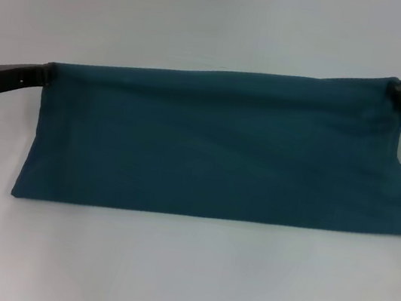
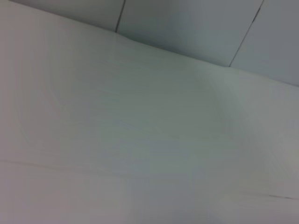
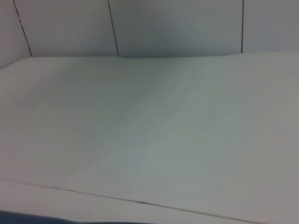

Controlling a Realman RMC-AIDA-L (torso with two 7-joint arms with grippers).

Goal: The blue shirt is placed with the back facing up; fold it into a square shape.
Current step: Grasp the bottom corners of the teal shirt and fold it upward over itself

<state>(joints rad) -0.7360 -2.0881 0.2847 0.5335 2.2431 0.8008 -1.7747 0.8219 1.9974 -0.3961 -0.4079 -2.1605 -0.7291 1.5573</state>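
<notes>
table: white, bears the cloth | blue shirt: folded into a long band across the table's middle, near edge flat, far edge raised between both grippers | left gripper: at the far left corner, clamped on the fabric | right gripper: at the far right corner, pinching the fabric

Left pincer and right pincer reach inward from opposite sides, raised level.

Head view looks down at white table (from above); both wrist views face table, wall beyond.
</notes>
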